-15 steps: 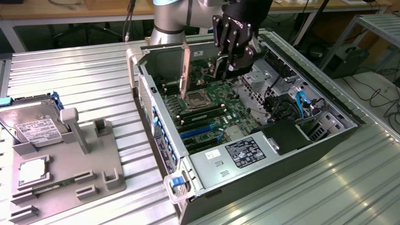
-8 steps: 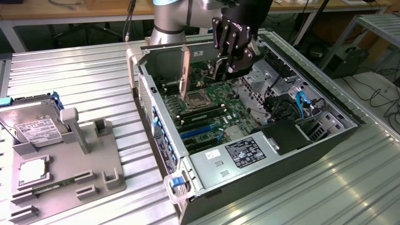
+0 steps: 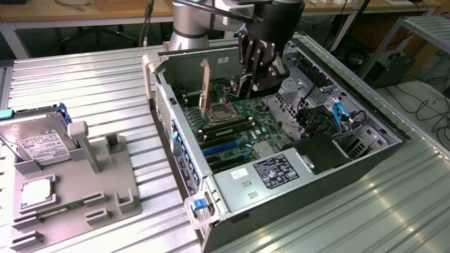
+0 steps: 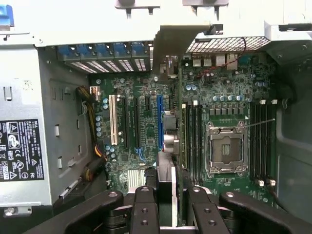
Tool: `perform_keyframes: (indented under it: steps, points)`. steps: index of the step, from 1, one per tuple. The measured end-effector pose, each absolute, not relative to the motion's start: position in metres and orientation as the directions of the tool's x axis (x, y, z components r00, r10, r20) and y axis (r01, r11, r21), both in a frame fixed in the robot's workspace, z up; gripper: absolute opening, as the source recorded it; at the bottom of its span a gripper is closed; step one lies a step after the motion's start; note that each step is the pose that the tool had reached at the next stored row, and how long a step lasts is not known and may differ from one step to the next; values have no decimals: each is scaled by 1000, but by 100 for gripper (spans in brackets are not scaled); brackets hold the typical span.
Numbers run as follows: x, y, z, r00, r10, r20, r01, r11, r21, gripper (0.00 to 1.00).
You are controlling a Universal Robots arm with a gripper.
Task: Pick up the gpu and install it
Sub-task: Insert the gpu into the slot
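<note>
your gripper (image 3: 247, 83) inside the open computer case (image 3: 365, 113), fingers (image 4: 144, 204) pinching the gpu (image 4: 180, 122) held edge-on between them, card hanging below the fingertips above the motherboard (image 4: 141, 126), blue slot (image 4: 159, 122) just beside it, cpu socket (image 4: 223, 148) on its far side

Your thin green circuit-board gpu (image 3: 206, 89) with its silver metal end bracket (image 4: 168, 46) stands upright on edge inside the open computer case (image 3: 365, 113), above the motherboard (image 4: 146, 126), gripped between the black fingers (image 4: 145, 204).
</note>
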State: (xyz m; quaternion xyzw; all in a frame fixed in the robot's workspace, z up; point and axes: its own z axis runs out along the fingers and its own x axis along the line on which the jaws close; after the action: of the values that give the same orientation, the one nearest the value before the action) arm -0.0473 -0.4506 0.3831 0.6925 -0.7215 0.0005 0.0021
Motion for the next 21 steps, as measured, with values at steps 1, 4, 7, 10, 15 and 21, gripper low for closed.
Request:
perform_keyframes:
  steps: [1, 4, 7, 10, 15, 21]
  points:
    - [-47, -451, 381, -43, -999, 4, -999, 43, 2, 28]
    - [-47, -453, 377, -47, -999, 3, -999, 47, 2, 28]
    - [-47, -453, 372, -50, -999, 3, -999, 50, 2, 28]
    - [-47, -454, 369, -51, -999, 3, -999, 51, 2, 28]
    - [-47, -454, 362, -51, -999, 3, -999, 51, 2, 28]
    - [-47, -454, 357, -51, -999, 3, -999, 51, 2, 28]
